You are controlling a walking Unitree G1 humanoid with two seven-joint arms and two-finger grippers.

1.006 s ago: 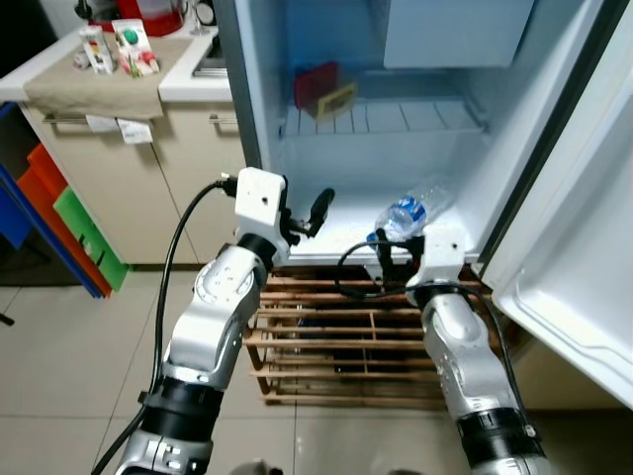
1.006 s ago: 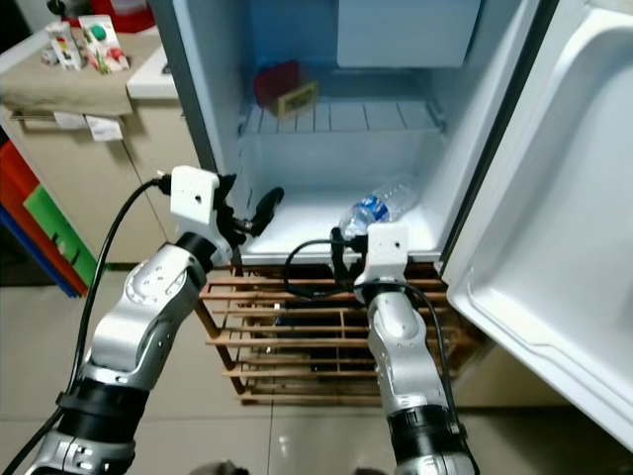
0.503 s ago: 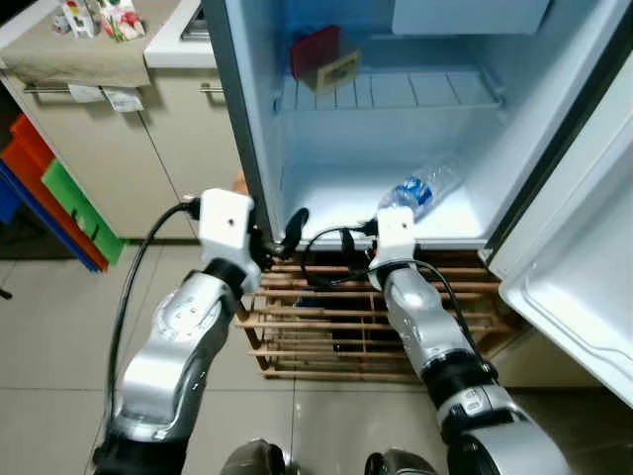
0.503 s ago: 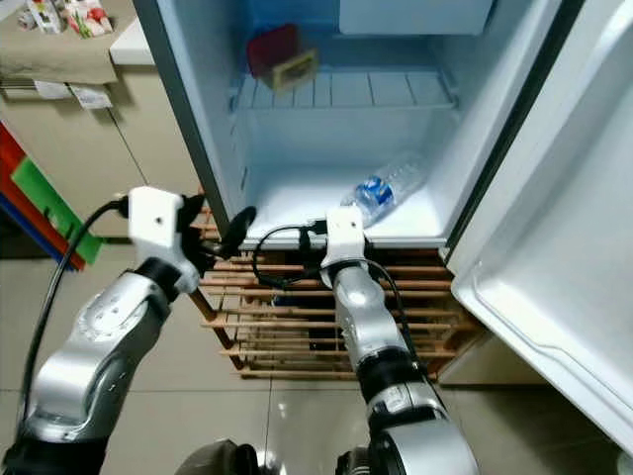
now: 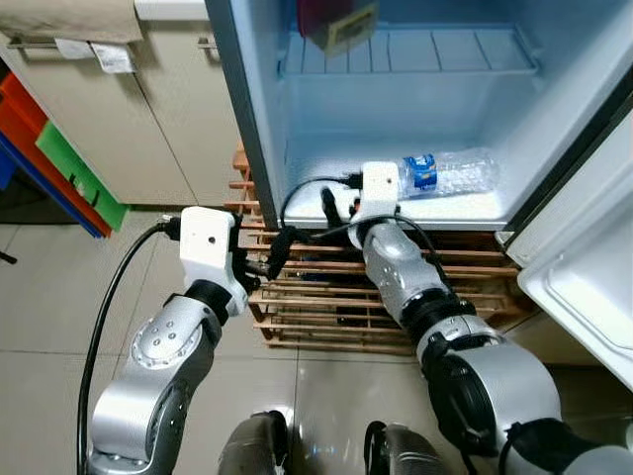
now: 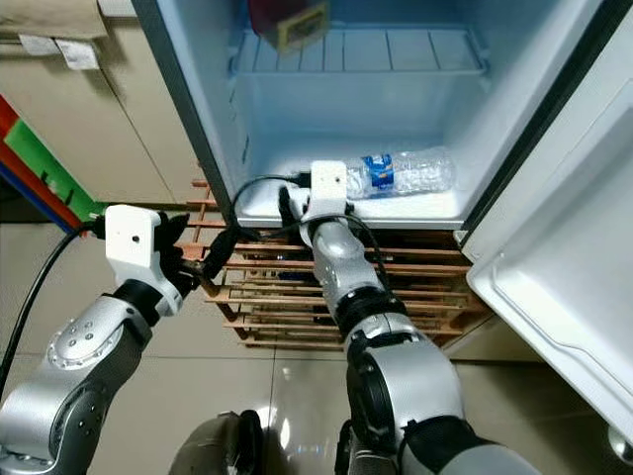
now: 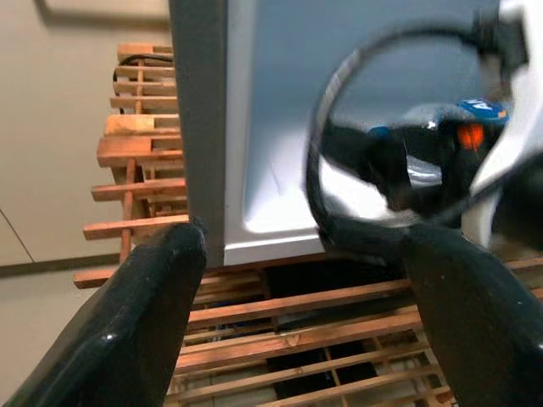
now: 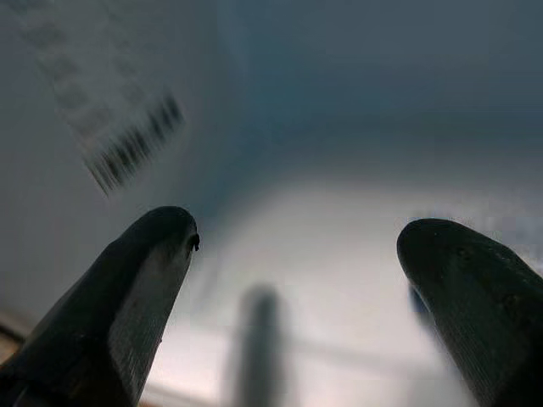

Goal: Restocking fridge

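Note:
A clear water bottle [image 5: 450,173] with a blue label lies on its side on the floor of the open fridge [image 5: 326,148]. My right gripper [image 5: 332,205] is at the front edge of that floor, to the left of the bottle and apart from it. Its fingers [image 8: 140,280] stand wide apart over the bare white floor, so it is open and empty. Lower and further left, my left gripper [image 5: 275,253] hangs before the wooden rack [image 5: 316,307], just in front of the fridge's left wall. It is open too, with nothing between its fingers [image 7: 144,314].
A red box and a tan box [image 5: 338,20] sit on the wire shelf [image 5: 445,49] above. The fridge door [image 5: 584,287] stands open on the right. A beige cabinet [image 5: 109,109] and red and green panels [image 5: 64,158] are on the left. Tiled floor [image 5: 59,327] lies below.
The camera has tipped down and moved closer. My left gripper has dropped from above the fridge floor to about its height. My right gripper now sits left of the bottle.

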